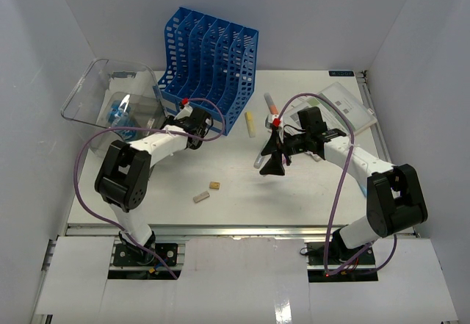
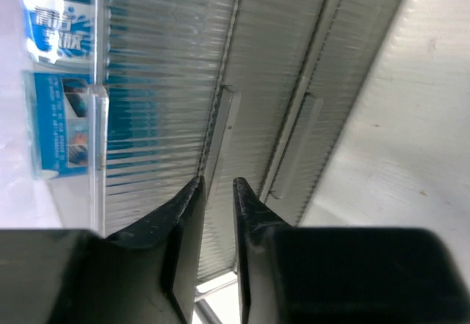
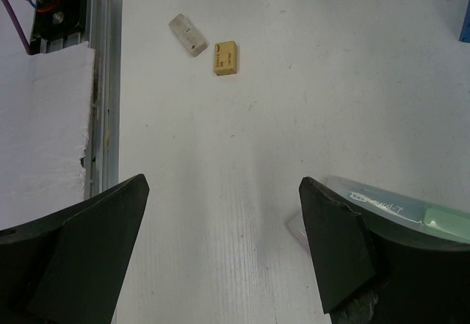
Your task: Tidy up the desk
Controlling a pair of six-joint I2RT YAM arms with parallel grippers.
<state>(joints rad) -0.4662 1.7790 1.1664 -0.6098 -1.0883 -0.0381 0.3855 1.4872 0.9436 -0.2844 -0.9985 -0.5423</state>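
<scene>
The desk (image 1: 242,199) stretched flat and white from the blue file rack (image 1: 209,56) at its back edge to the metal rail (image 1: 242,230) along its front. Just left of the rack sat a clear plastic bin (image 1: 92,89) with blue packets (image 2: 62,118) inside. The left gripper (image 2: 218,184) was close against its ribbed wall, jaws a narrow slit apart with nothing seen between them. Right of the rack lay a yellow stick (image 1: 250,124), a marker (image 1: 270,103) and, further right, a clear flat case (image 1: 345,103). The right gripper (image 3: 224,183) hung in front of the rack and to its right. Its jaws were spread wide and empty over bare desk, with a pen (image 3: 396,206) just beside one finger. A tan eraser (image 3: 225,57) and a whitish eraser (image 3: 187,34) lay side by side in front of the rack near the rail, open tabletop around them.
</scene>
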